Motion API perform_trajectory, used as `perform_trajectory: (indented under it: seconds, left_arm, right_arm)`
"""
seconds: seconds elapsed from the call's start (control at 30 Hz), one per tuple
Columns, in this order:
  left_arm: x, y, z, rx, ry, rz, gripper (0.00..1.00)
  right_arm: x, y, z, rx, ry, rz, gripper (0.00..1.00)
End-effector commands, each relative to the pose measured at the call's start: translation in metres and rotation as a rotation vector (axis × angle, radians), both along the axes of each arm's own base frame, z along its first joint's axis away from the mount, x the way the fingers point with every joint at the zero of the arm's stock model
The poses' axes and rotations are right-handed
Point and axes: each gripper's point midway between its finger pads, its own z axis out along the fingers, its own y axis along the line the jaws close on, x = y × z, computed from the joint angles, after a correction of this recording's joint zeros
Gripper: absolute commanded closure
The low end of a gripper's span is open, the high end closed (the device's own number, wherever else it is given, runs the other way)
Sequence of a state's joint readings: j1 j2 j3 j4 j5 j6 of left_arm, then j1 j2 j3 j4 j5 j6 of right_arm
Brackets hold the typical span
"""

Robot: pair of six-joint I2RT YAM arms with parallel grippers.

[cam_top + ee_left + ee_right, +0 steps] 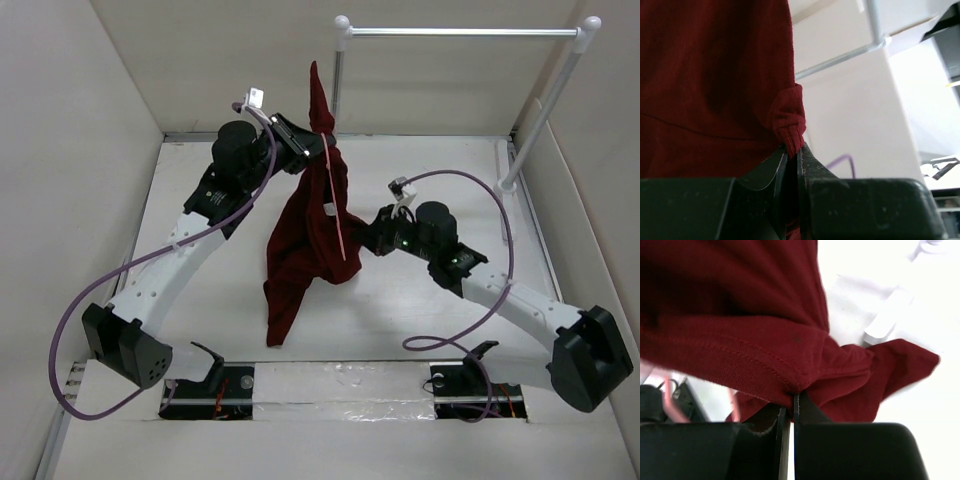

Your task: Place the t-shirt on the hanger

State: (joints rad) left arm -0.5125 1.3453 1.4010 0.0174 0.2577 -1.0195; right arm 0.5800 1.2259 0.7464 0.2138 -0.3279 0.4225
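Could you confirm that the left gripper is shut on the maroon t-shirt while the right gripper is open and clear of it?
Not quite: the right gripper is not open but shut on the t-shirt too, as the right wrist view shows. The left gripper is indeed shut on the cloth.

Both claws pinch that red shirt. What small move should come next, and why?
Probably the right gripper should pull its edge sideways, away from the left gripper: the t-shirt hangs bunched in a narrow drape, with the hanger slanting across it.
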Motion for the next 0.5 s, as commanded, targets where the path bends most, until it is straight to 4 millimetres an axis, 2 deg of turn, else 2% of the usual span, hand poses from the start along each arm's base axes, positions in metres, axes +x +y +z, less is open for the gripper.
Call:
perform_trajectory:
  seconds: [0.0, 0.07, 0.1, 0.13, 0.2, 0.3, 0.47]
  left_arm:
    - [0.005, 0.006, 0.059, -0.182, -0.14, 0.014, 1.0]
    - [0.011, 0.007, 0.071, -0.267, -0.151, 0.016, 1.0]
    - [0.017, 0.004, 0.069, -0.285, -0.141, 0.014, 1.0]
    - [0.019, 0.002, 0.077, -0.32, -0.158, 0.007, 1.0]
    - [0.025, 0.0, 0.079, -0.381, -0.135, -0.011, 1.0]
    - [0.031, -0.002, 0.09, -0.423, -0.157, -0.015, 1.0]
    - [0.043, 0.004, 0.086, -0.438, -0.179, 0.051, 1.0]
  right_arm:
    - [-0.022, 0.004, 0.019, 0.039, -0.032, 0.025, 1.0]
    - [-0.045, 0.006, 0.0, 0.006, 0.03, 0.051, 1.0]
    - [-0.05, 0.005, -0.003, -0.001, 0.038, 0.044, 1.0]
    - [-0.057, 0.002, 0.0, 0.01, 0.033, 0.039, 1.0]
    - [-0.066, -0.003, -0.012, 0.004, 0.076, 0.009, 1.0]
    - [-0.073, -0.009, -0.013, 0.005, 0.1, -0.01, 1.0]
    - [-0.088, 0.003, 0.001, 0.033, 0.131, 0.021, 1.0]
